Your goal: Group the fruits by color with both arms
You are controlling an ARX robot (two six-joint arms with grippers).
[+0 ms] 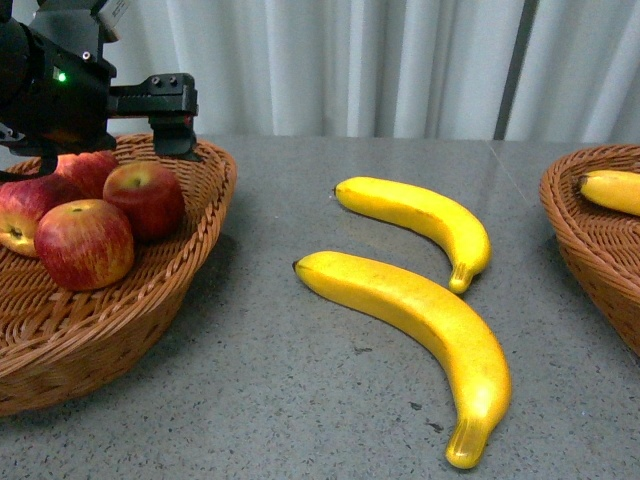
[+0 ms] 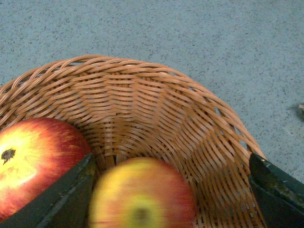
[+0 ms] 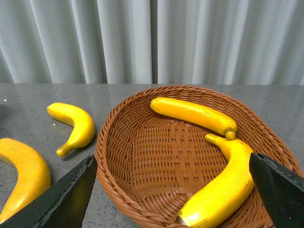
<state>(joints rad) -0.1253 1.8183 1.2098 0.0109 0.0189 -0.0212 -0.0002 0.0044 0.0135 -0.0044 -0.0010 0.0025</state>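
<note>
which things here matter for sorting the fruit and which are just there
For the job: apples, two loose bananas, two binned bananas, left basket, right basket, left claw, right claw.
Just there: curtain, table.

2 bananas (image 3: 192, 114) (image 3: 223, 187) in basket (image 3: 102, 152); 2 loose bananas (image 3: 76, 126) (image 3: 23, 175) on table (image 3: 28, 97) beside; R gripper (image 3: 171, 159) jaws wide.

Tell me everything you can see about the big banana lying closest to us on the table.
The near banana is long, curved, bright yellow and glossy, plastic-looking, with a dark tip at one end and a stubby stalk at the other. It lies flat on the grey speckled table, touching only that.
</note>
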